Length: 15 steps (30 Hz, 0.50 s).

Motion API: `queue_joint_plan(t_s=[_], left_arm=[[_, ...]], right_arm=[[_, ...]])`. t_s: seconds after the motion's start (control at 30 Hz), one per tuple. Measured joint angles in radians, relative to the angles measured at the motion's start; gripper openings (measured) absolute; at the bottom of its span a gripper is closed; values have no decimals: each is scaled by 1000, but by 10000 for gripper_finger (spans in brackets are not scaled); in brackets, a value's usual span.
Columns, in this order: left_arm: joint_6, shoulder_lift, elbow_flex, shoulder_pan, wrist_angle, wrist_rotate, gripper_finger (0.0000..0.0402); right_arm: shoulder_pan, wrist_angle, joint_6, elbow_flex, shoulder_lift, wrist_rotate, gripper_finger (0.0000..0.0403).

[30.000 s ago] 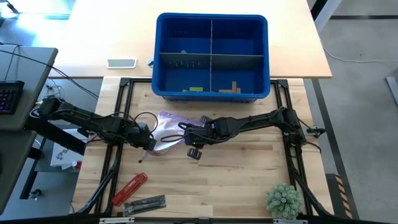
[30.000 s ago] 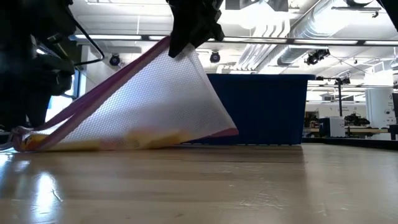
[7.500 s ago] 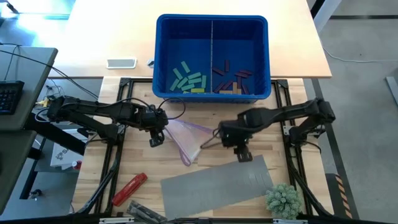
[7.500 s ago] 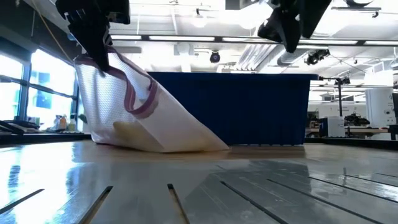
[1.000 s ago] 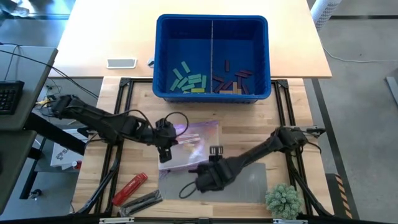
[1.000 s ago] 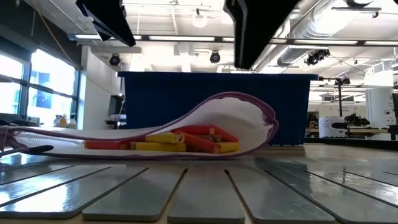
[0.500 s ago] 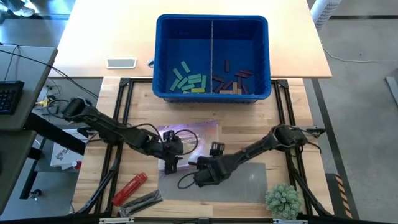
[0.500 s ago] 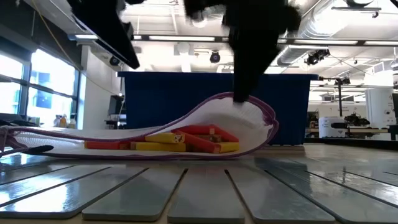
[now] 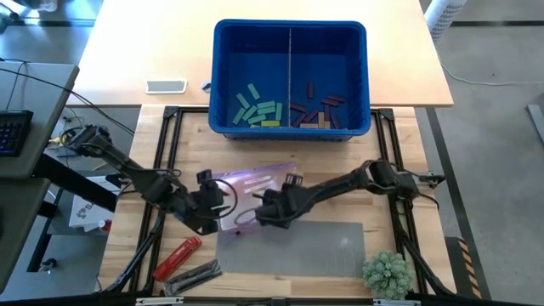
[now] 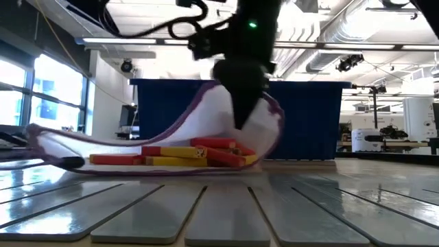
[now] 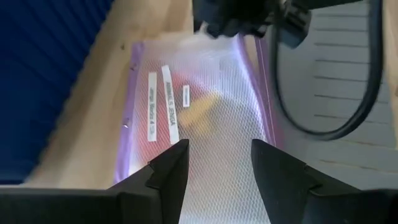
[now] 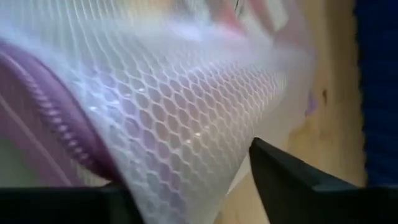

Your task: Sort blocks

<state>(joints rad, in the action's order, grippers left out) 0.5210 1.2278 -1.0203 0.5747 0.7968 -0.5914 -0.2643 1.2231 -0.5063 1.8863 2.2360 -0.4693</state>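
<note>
A white mesh pouch [image 9: 255, 183] with a purple zip edge lies between the blue bin [image 9: 289, 23] and the grey mat [image 9: 297, 251]. The low view shows red and yellow blocks [image 10: 199, 154] inside the pouch. Teal and lime blocks [image 9: 257, 109] and dark ones [image 9: 319, 110] lie in the bin's near compartments. My right gripper [image 9: 265, 212] is at the pouch's near edge, closing on it. My left gripper [image 9: 212, 204] stands open over the pouch's near left end [image 11: 205, 124]; whether it touches the pouch I cannot tell. My right gripper is closing on the pouch's mesh wall [image 12: 205, 162] beside the purple zip edge [image 12: 56, 137], with the mesh bulging out between its two fingers. It comes slanting down from the near right. That side of the pouch [image 10: 264, 113] is raised and curled over. The rest, with the blocks, lies on the table.
A red cylindrical tool [image 9: 177, 257] and a dark flat thing [image 9: 197, 274] lie near the front left. A small green plant [image 9: 387, 274] stands at the front right. A phone-like thing [image 9: 166, 86] lies on the far table, left of the bin.
My right gripper has gone from over the grey mat toward the far edge, to the pouch's near edge, and has come down on it. The pouch's raised side has been lifted higher and curled over the blocks; its other end stays flat. My left gripper has drawn back toward the table's left.
</note>
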Motion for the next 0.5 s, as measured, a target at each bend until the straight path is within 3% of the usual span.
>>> queue_joint_plan(t_s=[0.23, 0.5], left_arm=[[3, -7, 0, 29, 4, -68, 152], [111, 3, 0, 6, 7, -222, 152]], right_arm=[[95, -54, 125, 132, 0, 55, 17], [208, -42, 135, 270, 0, 244, 4]])
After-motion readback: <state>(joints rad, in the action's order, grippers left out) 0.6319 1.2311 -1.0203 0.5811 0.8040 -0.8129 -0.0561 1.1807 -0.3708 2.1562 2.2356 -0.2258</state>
